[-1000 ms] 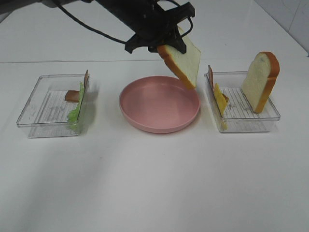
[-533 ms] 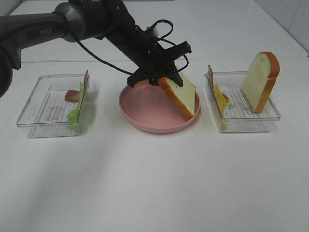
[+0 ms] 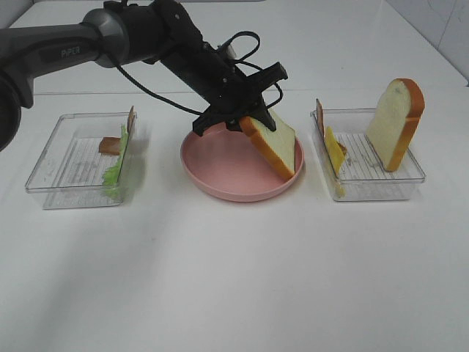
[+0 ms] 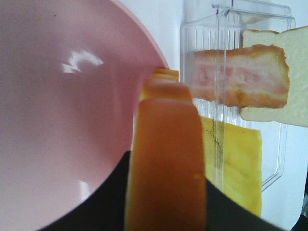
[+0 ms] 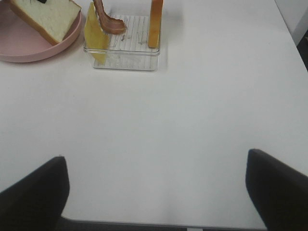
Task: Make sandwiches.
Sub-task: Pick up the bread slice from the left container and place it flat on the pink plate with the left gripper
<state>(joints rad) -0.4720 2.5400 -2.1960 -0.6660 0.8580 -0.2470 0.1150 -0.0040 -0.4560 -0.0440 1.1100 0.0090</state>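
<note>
A white bread slice [image 3: 277, 144] with an orange-brown crust hangs tilted in my left gripper [image 3: 251, 119], which is shut on its top edge. Its lower corner sits inside the pink plate [image 3: 220, 165], near the right rim. In the left wrist view the crust [image 4: 166, 154] runs between the dark jaws, over the plate [image 4: 57, 120]. A second bread slice [image 3: 396, 122] stands upright in the right tray [image 3: 381, 187] with yellow cheese [image 3: 334, 150] and bacon [image 3: 319, 116]. My right gripper [image 5: 156, 195] is open over bare table, well away from that tray [image 5: 122, 55].
The left clear tray [image 3: 55, 183] holds green lettuce [image 3: 116, 167] and bacon strips [image 3: 110, 144]. The left arm [image 3: 110, 37] stretches from the upper left across to the plate. The white table [image 3: 234, 279] lies in front of the plate and trays.
My left gripper has brought the bread slice down from above the plate until its lower corner sits in the plate. In the last half second it barely shifted.
</note>
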